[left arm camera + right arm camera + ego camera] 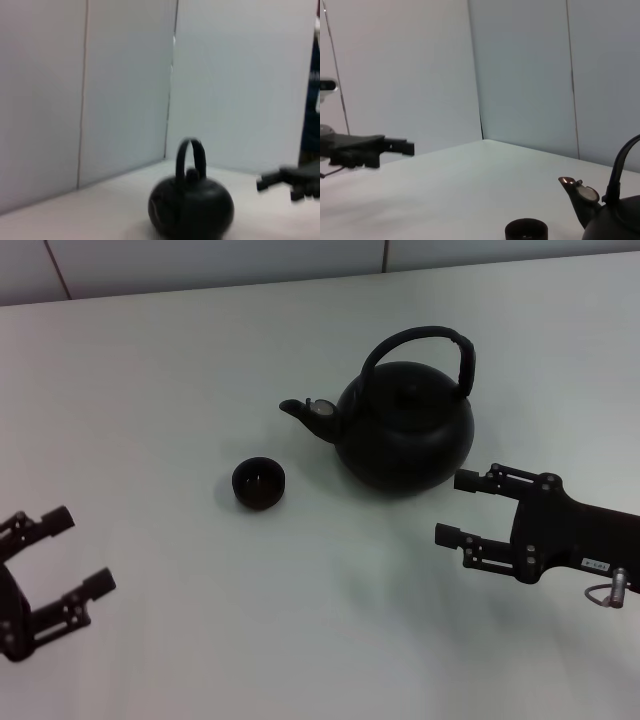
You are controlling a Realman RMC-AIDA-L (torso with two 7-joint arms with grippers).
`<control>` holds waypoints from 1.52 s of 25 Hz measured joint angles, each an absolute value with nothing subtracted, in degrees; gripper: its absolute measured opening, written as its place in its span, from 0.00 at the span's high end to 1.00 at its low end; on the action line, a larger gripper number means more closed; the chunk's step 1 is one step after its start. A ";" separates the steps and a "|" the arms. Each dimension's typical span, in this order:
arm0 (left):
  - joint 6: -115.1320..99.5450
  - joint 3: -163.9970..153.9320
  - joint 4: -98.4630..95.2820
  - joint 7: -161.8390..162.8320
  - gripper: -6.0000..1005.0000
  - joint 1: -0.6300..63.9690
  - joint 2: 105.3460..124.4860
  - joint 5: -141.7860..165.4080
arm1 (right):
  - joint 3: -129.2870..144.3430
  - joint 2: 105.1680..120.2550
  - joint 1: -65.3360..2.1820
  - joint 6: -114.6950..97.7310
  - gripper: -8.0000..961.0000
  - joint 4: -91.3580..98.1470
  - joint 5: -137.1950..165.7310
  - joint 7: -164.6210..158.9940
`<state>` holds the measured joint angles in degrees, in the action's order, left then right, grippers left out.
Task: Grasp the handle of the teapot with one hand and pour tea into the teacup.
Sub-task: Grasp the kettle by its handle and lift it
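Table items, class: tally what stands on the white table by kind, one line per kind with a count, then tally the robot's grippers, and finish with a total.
Teapot: 1
Teacup: 1
Grippers: 2, the left gripper and the right gripper, both open and apart from the tableware
Total: 4

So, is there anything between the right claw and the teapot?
No. In the head view, only bare table lies between the right claw and the teapot.

Readable text: none.
Small white label [594, 564]: on the right pincer's [452, 508] black body, near the counter's right edge; its print is too small to read.
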<state>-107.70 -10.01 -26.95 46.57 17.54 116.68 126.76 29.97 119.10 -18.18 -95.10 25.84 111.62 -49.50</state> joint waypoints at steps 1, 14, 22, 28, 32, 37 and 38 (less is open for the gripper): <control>-107.10 -11.13 -27.83 46.22 0.20 17.20 116.94 126.80 | 29.97 119.12 -18.19 -95.10 0.31 25.84 111.62 -49.50; -101.78 -15.76 -31.41 43.04 0.20 14.79 117.77 127.37 | 29.75 119.25 -17.53 -95.06 0.33 24.94 111.62 -48.80; -101.62 -15.78 -31.32 43.11 0.20 14.96 117.89 127.37 | 19.29 119.48 -15.96 -94.11 0.34 6.67 99.77 -33.56; -101.59 -15.69 -31.32 42.97 0.20 14.87 117.92 127.31 | 7.03 119.71 -15.62 -87.50 0.35 -17.34 87.64 -9.20; -101.60 -15.82 -31.40 43.10 0.20 15.02 117.94 127.13 | 1.17 119.82 -15.45 -84.36 0.36 -25.05 87.04 1.54; -101.78 -15.79 -31.56 43.28 0.20 15.10 117.94 127.01 | -0.28 119.87 -15.33 -83.40 0.37 -28.13 86.95 7.71; -101.81 -15.77 -31.59 43.31 0.20 15.12 117.94 126.96 | -0.24 119.87 -15.50 -83.39 0.37 -28.14 86.96 7.71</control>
<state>-101.82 -15.77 -31.59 43.31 15.12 117.94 126.96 -0.24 119.87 -15.50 -83.39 -28.14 86.96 7.71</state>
